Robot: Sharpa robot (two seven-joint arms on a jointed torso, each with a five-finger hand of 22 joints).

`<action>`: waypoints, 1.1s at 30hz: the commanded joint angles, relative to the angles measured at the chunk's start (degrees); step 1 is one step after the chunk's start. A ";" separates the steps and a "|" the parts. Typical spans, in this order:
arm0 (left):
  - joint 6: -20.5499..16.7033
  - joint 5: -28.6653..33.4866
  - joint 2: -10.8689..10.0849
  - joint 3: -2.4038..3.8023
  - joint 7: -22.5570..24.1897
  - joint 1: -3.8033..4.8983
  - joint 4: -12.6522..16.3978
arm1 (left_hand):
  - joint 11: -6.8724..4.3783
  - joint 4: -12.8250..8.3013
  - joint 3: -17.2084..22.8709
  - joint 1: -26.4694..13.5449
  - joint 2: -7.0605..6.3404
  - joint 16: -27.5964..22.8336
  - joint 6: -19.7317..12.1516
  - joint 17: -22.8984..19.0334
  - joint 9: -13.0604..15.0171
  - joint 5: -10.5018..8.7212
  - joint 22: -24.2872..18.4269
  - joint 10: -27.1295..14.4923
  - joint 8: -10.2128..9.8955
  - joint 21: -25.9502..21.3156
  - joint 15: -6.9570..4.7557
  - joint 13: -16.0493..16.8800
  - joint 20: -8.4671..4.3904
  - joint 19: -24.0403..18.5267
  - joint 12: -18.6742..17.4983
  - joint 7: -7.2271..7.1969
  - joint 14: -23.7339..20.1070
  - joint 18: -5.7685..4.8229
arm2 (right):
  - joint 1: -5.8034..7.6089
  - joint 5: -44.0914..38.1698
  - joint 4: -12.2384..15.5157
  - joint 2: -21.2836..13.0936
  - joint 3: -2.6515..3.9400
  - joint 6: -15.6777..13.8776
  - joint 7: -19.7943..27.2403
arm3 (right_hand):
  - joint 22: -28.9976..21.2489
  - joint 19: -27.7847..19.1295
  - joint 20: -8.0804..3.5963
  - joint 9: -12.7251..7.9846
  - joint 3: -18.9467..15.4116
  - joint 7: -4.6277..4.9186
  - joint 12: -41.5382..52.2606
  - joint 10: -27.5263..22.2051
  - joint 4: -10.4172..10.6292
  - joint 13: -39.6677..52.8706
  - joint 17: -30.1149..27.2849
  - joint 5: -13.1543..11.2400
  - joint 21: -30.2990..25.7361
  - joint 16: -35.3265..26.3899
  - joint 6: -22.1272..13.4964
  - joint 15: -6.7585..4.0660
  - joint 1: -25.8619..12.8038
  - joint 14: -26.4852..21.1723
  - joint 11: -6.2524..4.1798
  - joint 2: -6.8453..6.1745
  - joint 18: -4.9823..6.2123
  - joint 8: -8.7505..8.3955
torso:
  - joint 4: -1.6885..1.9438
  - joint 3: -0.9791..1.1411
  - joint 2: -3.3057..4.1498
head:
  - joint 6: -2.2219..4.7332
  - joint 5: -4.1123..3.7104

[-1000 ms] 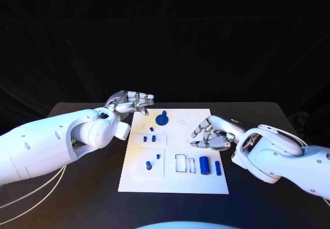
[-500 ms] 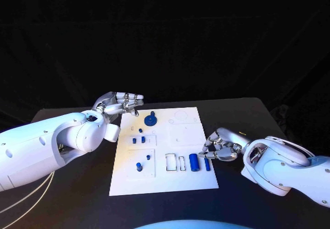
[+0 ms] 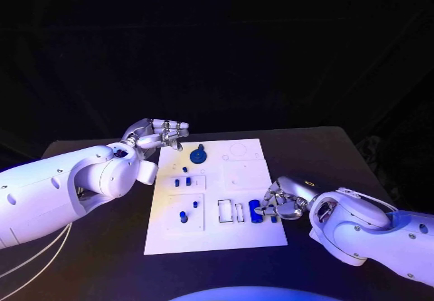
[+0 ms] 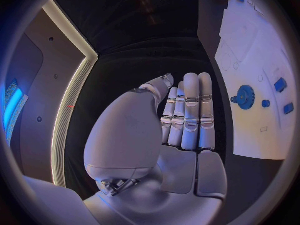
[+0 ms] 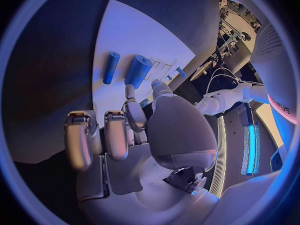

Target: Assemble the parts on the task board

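Note:
The white task board point(image 3: 237, 182) lies in the middle of the black table. On it are a blue gear point(image 3: 199, 155), several small blue pieces point(image 3: 182, 183) on its left half, and a thick blue cylinder point(image 3: 256, 212) beside a thin blue rod point(image 3: 273, 217) near its right edge. My right hand point(image 3: 282, 204) hovers at that edge, its fingers partly curled just short of the cylinder point(image 5: 139, 70) and rod point(image 5: 111, 67), holding nothing. My left hand point(image 3: 161, 135) is at the board's far left corner, fingers straight and together point(image 4: 187, 115), empty, with the gear point(image 4: 245, 96) close by.
Bare black table point(image 3: 108, 251) surrounds the board on all sides. Two empty rectangular slots point(image 3: 229, 212) lie just left of the cylinder. A round outline point(image 3: 238, 150) marks the board's far right part.
The camera has shifted. My right hand has come down along the board's right edge, from beside its middle to beside the cylinder and rod. The left hand stays at the far left corner.

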 commanded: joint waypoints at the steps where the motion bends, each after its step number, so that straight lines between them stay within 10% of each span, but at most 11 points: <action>1: 0.97 0.34 0.04 0.03 0.65 0.05 0.20 | -0.09 0.15 -0.34 0.12 0.30 -0.31 -0.49 -0.06 -0.05 0.15 -0.06 -0.39 -0.21 -0.23 -0.01 0.10 0.08 0.14 0.21 0.08 -0.52 0.73 | -0.29 -2.85 -0.48 0.60 -0.01 -0.23 -1.82 | 14.08 4.57 -0.05 0.08 -0.37 -0.02 0.24 0.42 0.07 0.15 4.55 -0.29 0.27 0.29 -0.42 -0.38 -0.16 3.87 0.07 0.08 -0.94 0.28 | -0.04 0.00 0.00 | -0.06 0.12; 33: 1.24 0.34 -0.48 0.03 0.38 0.07 0.59 | -0.06 0.29 -0.55 -0.07 0.32 -0.34 -0.56 -0.12 -0.10 0.15 -0.14 -0.54 -0.19 -0.36 0.04 0.13 0.13 0.13 0.32 0.09 -0.55 0.72 | -2.47 -5.31 -5.37 5.85 -0.02 4.02 -4.70 | 13.97 4.39 -0.08 1.44 -2.37 -0.23 0.48 0.48 0.68 1.10 4.58 -1.15 -0.15 0.30 -0.26 -0.45 -0.40 3.84 -0.06 0.43 -0.85 1.10 | -0.08 -0.06 -0.07 | -0.66 0.59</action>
